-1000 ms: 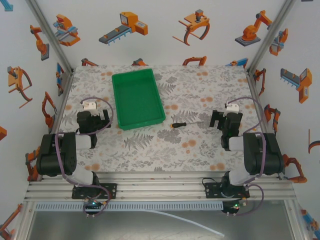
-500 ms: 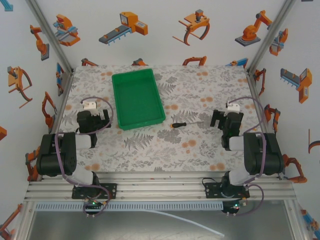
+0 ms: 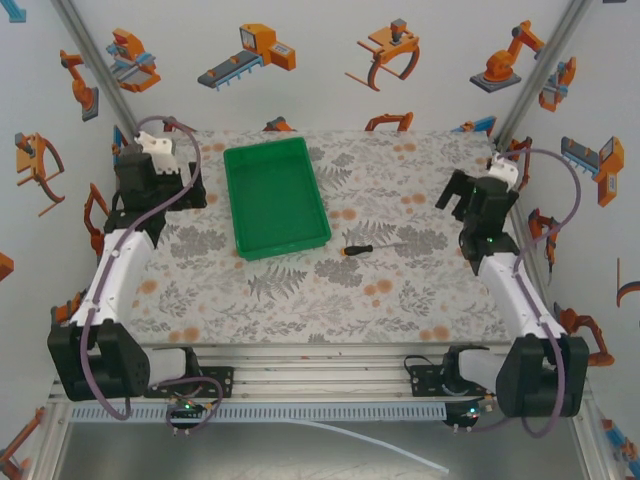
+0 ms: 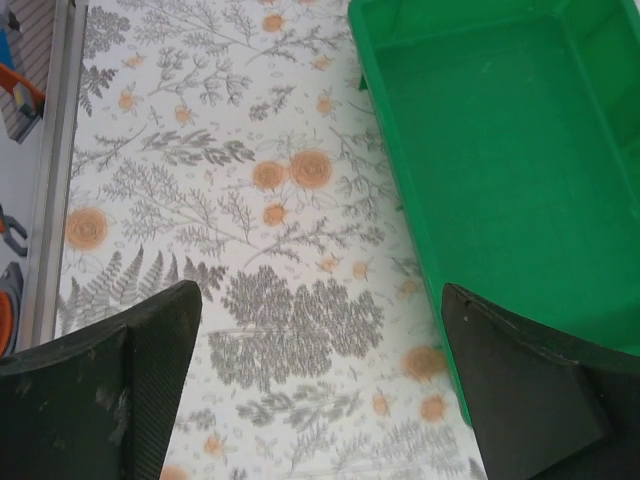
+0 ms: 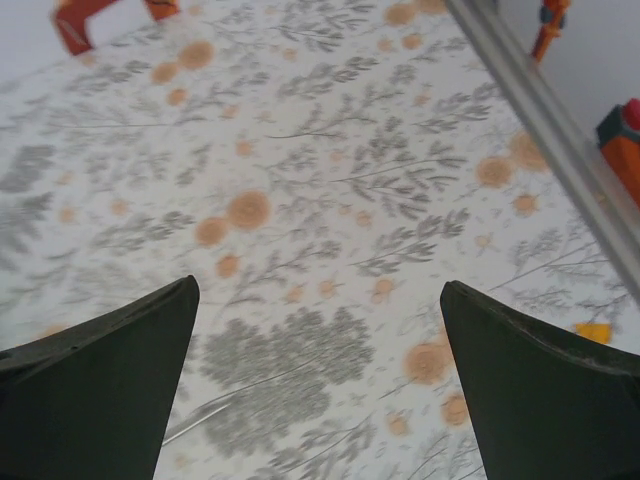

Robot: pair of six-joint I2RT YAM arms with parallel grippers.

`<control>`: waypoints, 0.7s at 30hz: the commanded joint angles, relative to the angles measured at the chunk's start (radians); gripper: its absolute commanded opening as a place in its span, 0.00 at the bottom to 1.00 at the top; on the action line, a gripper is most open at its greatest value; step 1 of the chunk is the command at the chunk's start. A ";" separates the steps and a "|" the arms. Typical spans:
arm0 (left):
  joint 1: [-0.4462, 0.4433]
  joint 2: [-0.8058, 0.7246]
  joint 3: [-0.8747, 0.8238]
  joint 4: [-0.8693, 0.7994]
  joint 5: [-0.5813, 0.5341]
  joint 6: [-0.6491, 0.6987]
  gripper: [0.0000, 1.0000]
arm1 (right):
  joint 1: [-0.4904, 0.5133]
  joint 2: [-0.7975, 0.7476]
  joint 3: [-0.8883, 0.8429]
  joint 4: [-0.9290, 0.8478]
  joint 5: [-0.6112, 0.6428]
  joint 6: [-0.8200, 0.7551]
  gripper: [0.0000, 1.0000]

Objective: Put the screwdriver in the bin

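The screwdriver [image 3: 372,247], slim with a black handle, an orange end and a thin metal shaft, lies flat on the floral table just right of the bin's near right corner. The green bin [image 3: 277,197] sits empty at the back left of centre; its left part [image 4: 500,150] also shows in the left wrist view. My left gripper [image 3: 160,195] [image 4: 320,300] hovers open over bare table beside the bin's left wall. Off to the right of the screwdriver and raised, my right gripper [image 3: 462,198] [image 5: 318,290] is open, with nothing between its fingers.
The table [image 3: 330,300] is covered by a floral cloth. Aluminium frame posts [image 3: 530,70] and sticker-covered white walls close in the back and both sides. One rail [image 5: 540,110] runs close by the right gripper.
Both arms have unfolded from their low rest pose near the front and reached up and toward the back. The screwdriver and the bin have not moved.
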 commanded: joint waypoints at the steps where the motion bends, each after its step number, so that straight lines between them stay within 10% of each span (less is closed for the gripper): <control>1: -0.005 -0.049 0.060 -0.336 0.052 0.023 0.97 | 0.112 -0.063 0.084 -0.436 -0.041 0.243 0.99; 7: -0.017 -0.045 0.162 -0.510 0.127 0.029 0.97 | 0.341 -0.220 0.009 -0.382 0.009 0.346 0.99; 14: -0.021 -0.021 0.194 -0.575 0.160 0.014 0.97 | 0.522 0.047 0.309 -0.744 0.288 0.491 0.99; 21: -0.024 -0.028 0.197 -0.589 0.137 0.020 0.97 | 0.529 0.273 0.318 -0.638 0.154 0.622 0.99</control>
